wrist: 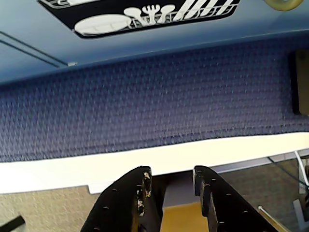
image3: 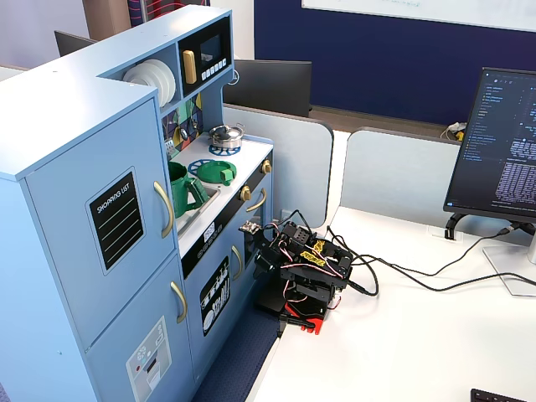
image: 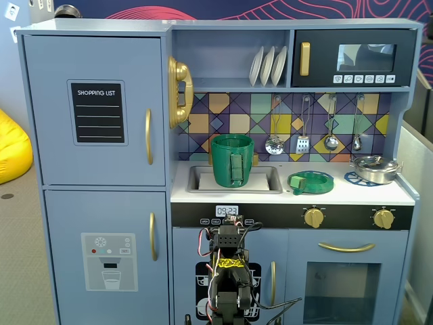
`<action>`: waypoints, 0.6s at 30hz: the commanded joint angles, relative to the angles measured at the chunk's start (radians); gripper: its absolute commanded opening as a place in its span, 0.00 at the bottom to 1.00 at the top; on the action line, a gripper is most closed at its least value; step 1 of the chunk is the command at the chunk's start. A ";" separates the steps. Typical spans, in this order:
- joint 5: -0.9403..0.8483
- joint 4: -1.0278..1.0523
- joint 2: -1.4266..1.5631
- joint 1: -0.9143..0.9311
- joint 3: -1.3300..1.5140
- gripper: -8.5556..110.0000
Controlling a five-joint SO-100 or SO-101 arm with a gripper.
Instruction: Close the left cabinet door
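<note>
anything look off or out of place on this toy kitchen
Nothing looks spilled or broken. The shopping list door sits flush and shut. The only oddity: a green pot stands in the sink while its lid lies apart on the counter. The gripper is folded low, fingers slightly apart, holding nothing.

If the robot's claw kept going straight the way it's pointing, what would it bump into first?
Judging by the wrist view, the gripper points down past the white table edge. Going straight on, it would probably meet the blue mat at the foot of the toy kitchen, though depth is unclear.
</note>
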 commanded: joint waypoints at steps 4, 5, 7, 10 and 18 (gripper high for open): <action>-0.017 0.115 -0.003 0.009 0.074 0.10; -0.021 0.115 -0.003 0.011 0.074 0.10; -0.017 0.115 -0.003 0.011 0.074 0.10; -0.012 0.115 -0.002 0.011 0.074 0.11; -0.012 0.115 -0.002 0.017 0.074 0.13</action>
